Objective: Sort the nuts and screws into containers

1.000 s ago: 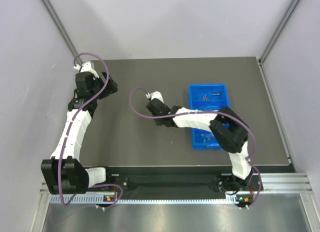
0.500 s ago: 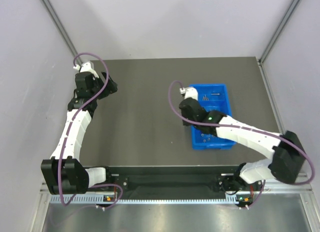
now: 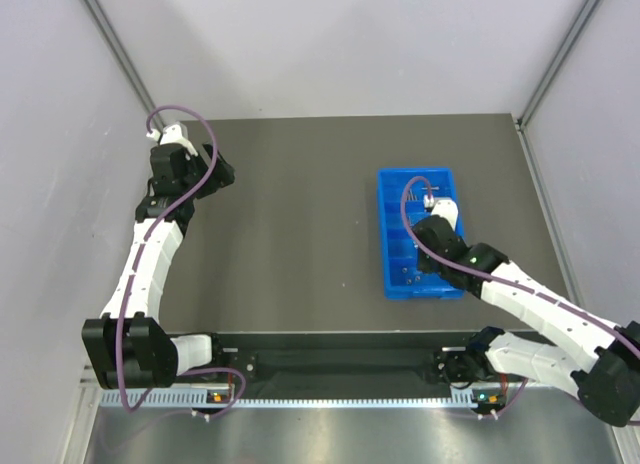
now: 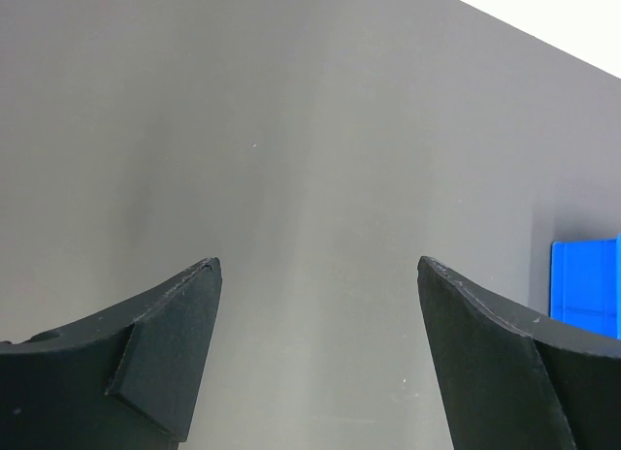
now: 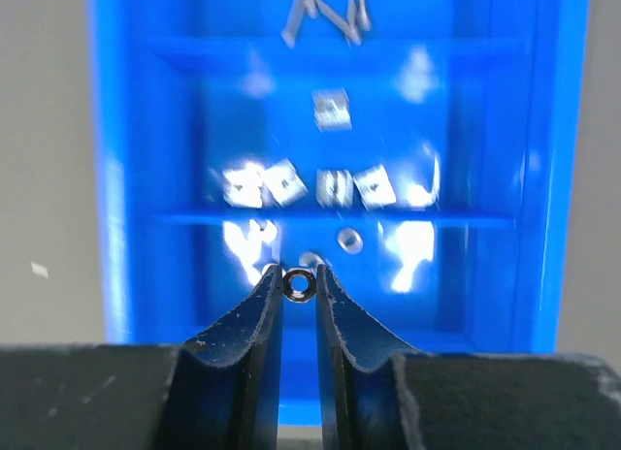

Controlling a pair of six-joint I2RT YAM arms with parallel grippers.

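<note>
The blue compartment tray [image 3: 388, 234] lies right of the mat's centre; it fills the right wrist view [image 5: 116, 178]. My right gripper [image 5: 300, 275] is shut on a small ring-shaped nut [image 5: 300, 284], held at its fingertips above a near compartment of the tray. Other nuts lie in that compartment, and several squarish nuts lie farther in. Several screws [image 5: 325, 14] lie in the far compartment. In the top view the right gripper [image 3: 432, 246] hangs over the tray. My left gripper [image 4: 315, 266] is open and empty over bare mat at the far left [image 3: 222, 171].
The dark mat [image 3: 290, 234] covers the table, with pale walls on three sides. The tray's corner [image 4: 585, 285] shows at the right edge of the left wrist view. A metal rail [image 3: 350, 364] runs along the near edge.
My right arm has swung from the middle of the mat rightward and now holds its gripper over the tray. The left arm has not moved.
</note>
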